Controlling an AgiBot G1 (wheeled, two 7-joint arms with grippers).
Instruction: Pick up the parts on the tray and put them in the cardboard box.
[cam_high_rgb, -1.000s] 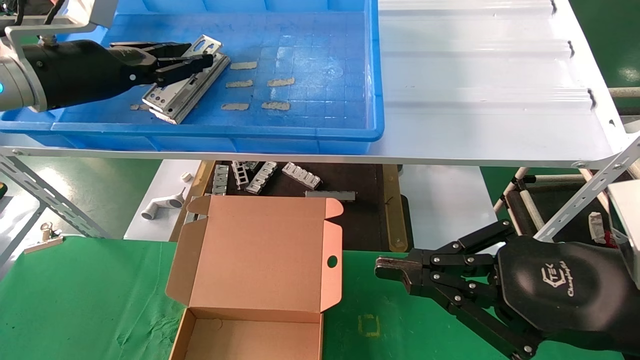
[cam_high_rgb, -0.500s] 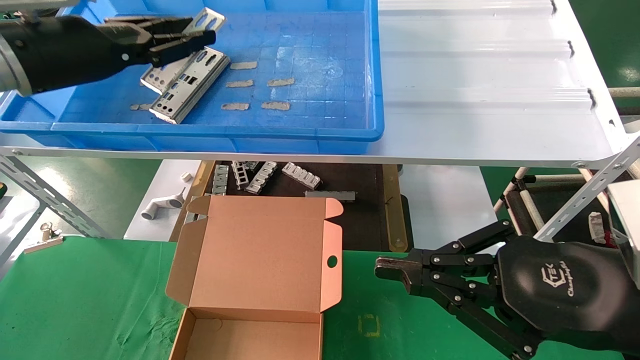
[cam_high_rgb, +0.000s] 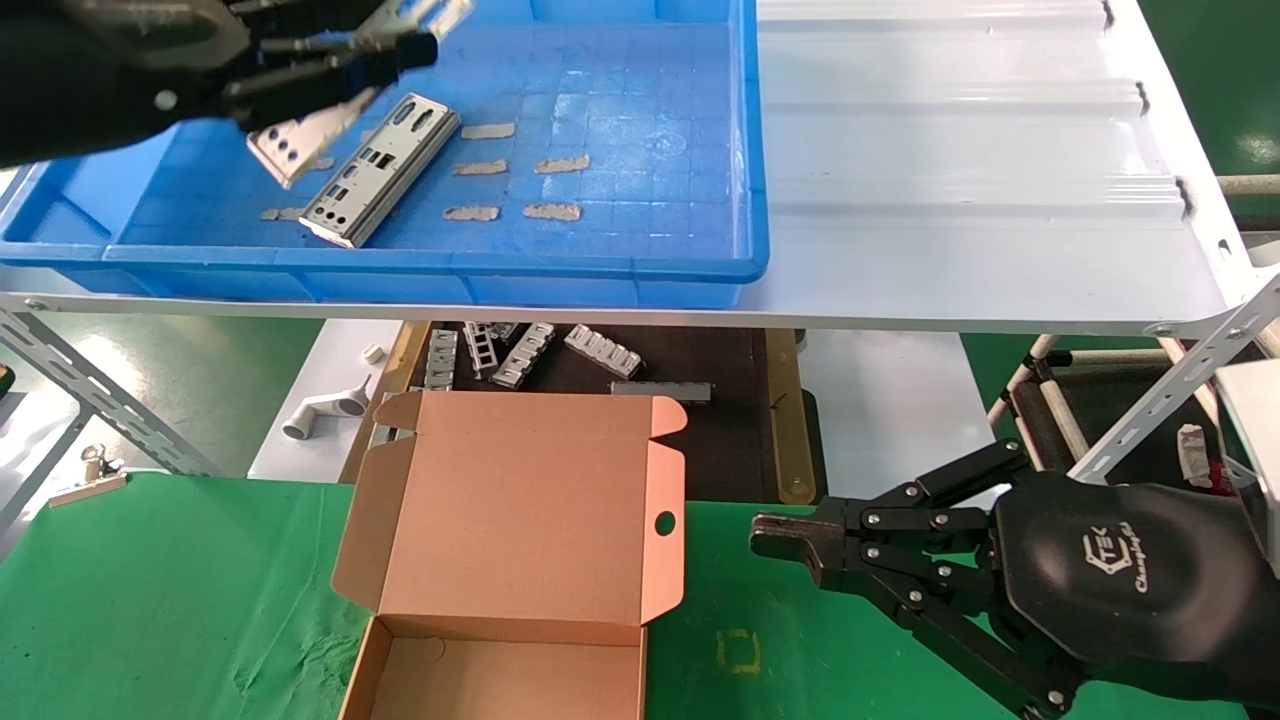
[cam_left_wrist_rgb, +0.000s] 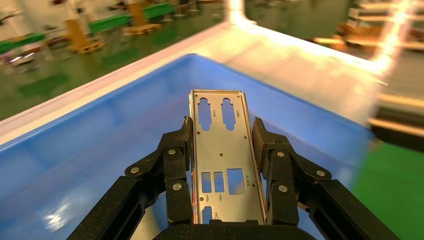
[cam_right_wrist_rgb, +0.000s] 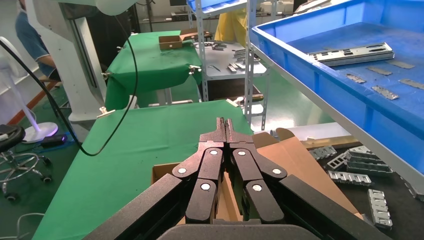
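Note:
My left gripper (cam_high_rgb: 395, 50) hangs above the far left of the blue tray (cam_high_rgb: 400, 266), shut on one silver part (cam_high_rgb: 290, 142) across its width. The left wrist view shows that part (cam_left_wrist_rgb: 222, 150) pinched between the two fingers of the left gripper (cam_left_wrist_rgb: 222, 131), clear of the tray floor. A second part (cam_high_rgb: 380, 172) lies flat in the tray just below it. The cardboard box (cam_high_rgb: 520, 510) stands open on the green table with its lid up. My right gripper (cam_high_rgb: 765, 535) is shut and empty, parked right of the box.
Beige tape strips (cam_high_rgb: 515, 170) dot the tray floor. A white ridged sheet (cam_high_rgb: 960, 170) extends right of the tray. Grey slotted pieces (cam_high_rgb: 520, 355) and a white pipe fitting (cam_high_rgb: 325, 405) lie on the lower level behind the box.
My left gripper has risen and drawn back to the left with the top part, lifting it off the part beneath. That lower part stays in the tray. The right arm is unmoved.

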